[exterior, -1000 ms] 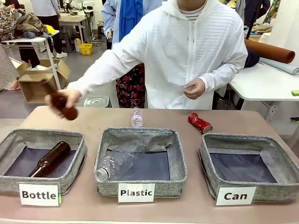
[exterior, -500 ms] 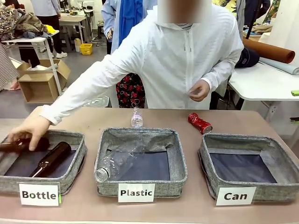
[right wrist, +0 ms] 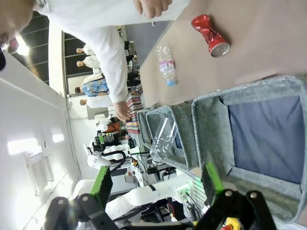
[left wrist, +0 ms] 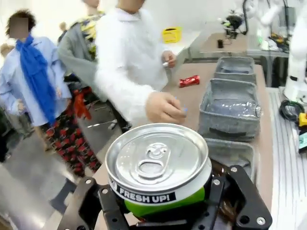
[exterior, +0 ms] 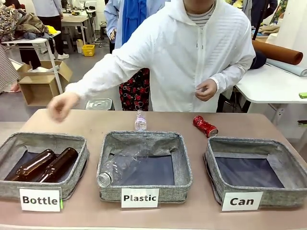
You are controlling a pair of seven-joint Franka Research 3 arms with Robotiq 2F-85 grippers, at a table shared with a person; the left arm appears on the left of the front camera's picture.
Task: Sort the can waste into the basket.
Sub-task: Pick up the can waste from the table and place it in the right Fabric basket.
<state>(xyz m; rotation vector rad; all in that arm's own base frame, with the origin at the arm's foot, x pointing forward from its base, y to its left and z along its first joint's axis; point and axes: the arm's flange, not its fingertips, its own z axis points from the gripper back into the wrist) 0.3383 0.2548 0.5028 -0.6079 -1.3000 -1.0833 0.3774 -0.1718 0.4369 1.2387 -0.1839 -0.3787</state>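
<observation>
Metal is gripped nearest of all: a green can (left wrist: 158,163), its silver top facing the wrist camera above a band printed "FRESH UP!", is clamped in the closed left hand (left wrist: 160,203).

The right hand (right wrist: 157,184) is held open, its green pads (right wrist: 102,183) spread wide, with the Can basket (right wrist: 206,124) seen beyond them and its dark floor exposed.

Along the near edge of the table (exterior: 96,125) three grey felt baskets are set in a row.
- At the left, two brown bottles (exterior: 45,165) are laid side by side in the Bottle basket (exterior: 45,139).
- In the middle, a clear bottle (exterior: 117,168) is laid in the Plastic basket (exterior: 144,138), its neck toward the near left corner.
- At the right is the Can basket (exterior: 254,142).

Behind the row, a small bottle (exterior: 140,120) is laid on its side on the table beyond the Plastic basket. The red can (exterior: 205,126) is laid on its side just beyond the Can basket's far left corner, apart from it.

At the far side a person (exterior: 192,57) in white is seen. One sleeve (exterior: 105,72) is stretched out above the table beyond the Bottle basket, and the other is bent at the chest.
</observation>
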